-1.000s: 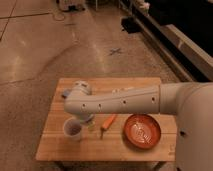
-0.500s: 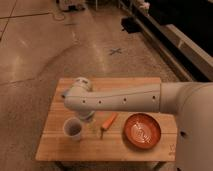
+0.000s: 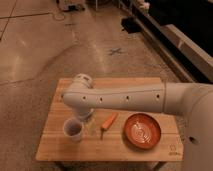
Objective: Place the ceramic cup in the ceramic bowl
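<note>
One cup (image 3: 73, 129) stands upright, mouth up, lower left; one bowl (image 3: 143, 131) lies lower right. My gripper (image 3: 88, 121) hangs just right of the cup; its grip I cannot tell.

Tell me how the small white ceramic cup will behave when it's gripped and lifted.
The small white ceramic cup looks rigid, so it probably won't deform. Its smooth round wall may be slippery. Standing upright and narrow on the wooden table, it could tip if nudged sideways by the gripper, which hangs just beside it.
</note>
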